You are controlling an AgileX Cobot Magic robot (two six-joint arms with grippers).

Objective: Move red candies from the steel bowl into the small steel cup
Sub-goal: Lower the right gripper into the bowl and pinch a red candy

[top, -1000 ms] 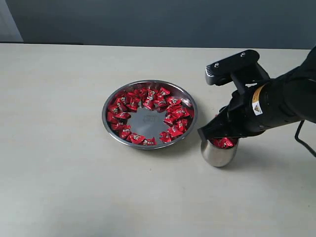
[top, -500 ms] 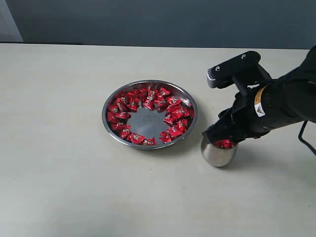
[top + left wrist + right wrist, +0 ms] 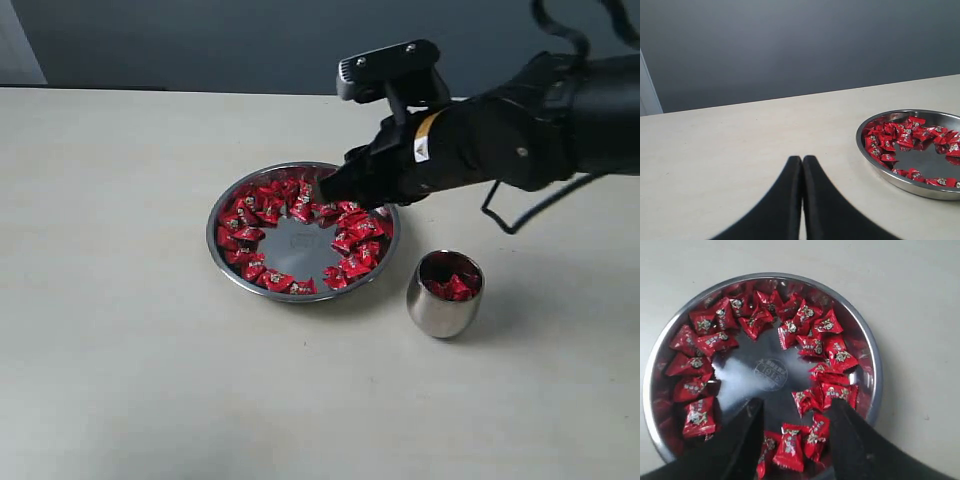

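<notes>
The left fingers [image 3: 782, 205] are clenched flat against each other with nothing between them, well above the pale table [image 3: 110, 340]. The steel bowl [image 3: 875, 161] sits on the table beyond their tips and off to one side, clear of them.

In the exterior view the steel bowl [image 3: 211, 245] lies near the middle of the table. The red candies [image 3: 255, 215] form a ring around its rim, leaving the mirror-like centre bare.

The right fingers [image 3: 338, 188] reach across over the bowl's far side. In the right wrist view these fingers [image 3: 740, 440] are spread apart and released, holding nothing. Several red candies [image 3: 790, 445] lie in the bowl [image 3: 875, 370] directly under the gap between them. Whether the tips touch any wrapper cannot be told.

Right of these fingers and well apart from them, the small steel cup [image 3: 440, 312] stands upright on the table just beside the bowl's rim. More red wrappers lie inside it, well below its lip.
</notes>
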